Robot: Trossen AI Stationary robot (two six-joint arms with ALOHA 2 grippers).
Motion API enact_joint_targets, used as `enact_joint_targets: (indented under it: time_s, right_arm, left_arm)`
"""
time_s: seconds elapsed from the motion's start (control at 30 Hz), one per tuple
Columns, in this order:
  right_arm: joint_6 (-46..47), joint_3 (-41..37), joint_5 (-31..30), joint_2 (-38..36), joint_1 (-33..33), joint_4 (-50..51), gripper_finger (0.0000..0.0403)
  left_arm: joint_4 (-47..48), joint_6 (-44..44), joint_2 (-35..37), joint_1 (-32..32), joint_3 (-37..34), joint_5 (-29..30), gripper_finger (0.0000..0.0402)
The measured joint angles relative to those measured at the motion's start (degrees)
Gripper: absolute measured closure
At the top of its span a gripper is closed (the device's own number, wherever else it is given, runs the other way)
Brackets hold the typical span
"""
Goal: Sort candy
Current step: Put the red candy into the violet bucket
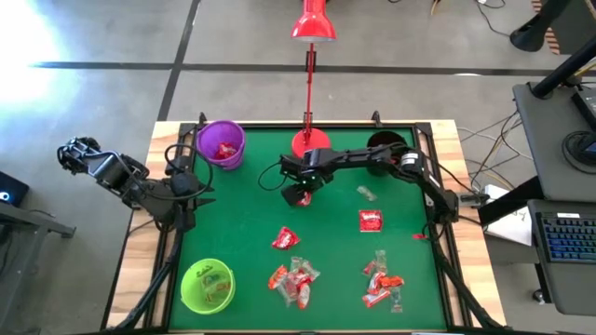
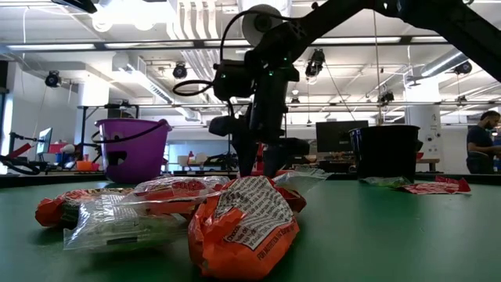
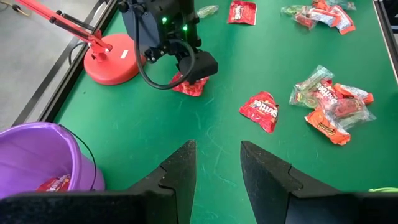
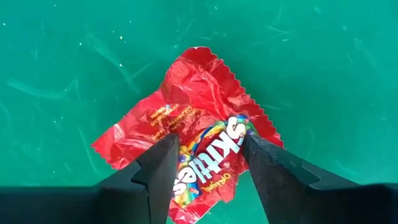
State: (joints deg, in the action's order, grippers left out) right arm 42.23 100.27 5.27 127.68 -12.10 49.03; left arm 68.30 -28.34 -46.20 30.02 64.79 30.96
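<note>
The left gripper [image 1: 186,189] is waiting at the table's left edge beside the purple cup [image 1: 221,144], its fingers standing parted around nothing. The green cup [image 1: 207,285] is sitting at the near left corner. Mid-table, the right gripper [image 1: 300,193] is reaching down over 1 red candy [image 4: 189,134], fingers spread open to either side of the packet lying flat on the mat. More candy [image 1: 293,279] is lying scattered nearer the front and right.
</note>
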Motion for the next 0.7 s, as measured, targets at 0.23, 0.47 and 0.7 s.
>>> enact_joint_targets:
  time_s: [0.23, 0.47, 0.7]
  right_arm:
    - [0.9, -0.1, 0.5, 4.5, 0.0, 0.5, 0.0305]
    - [-0.2, -0.2, 0.6, 3.5, 0.1, 0.9, 0.0388]
    - [-1.2, -0.3, -0.7, -2.7, 0.1, 1.0, 0.0392]
  left_arm:
    - [-0.1, 0.0, 0.0, 0.0, 0.0, 0.0, 0.0293]
    - [0.2, 0.0, 0.1, 0.0, 0.0, 0.0, 0.0293]
    - [1.3, -0.2, 0.5, 0.0, 0.0, 0.0, 0.0293]
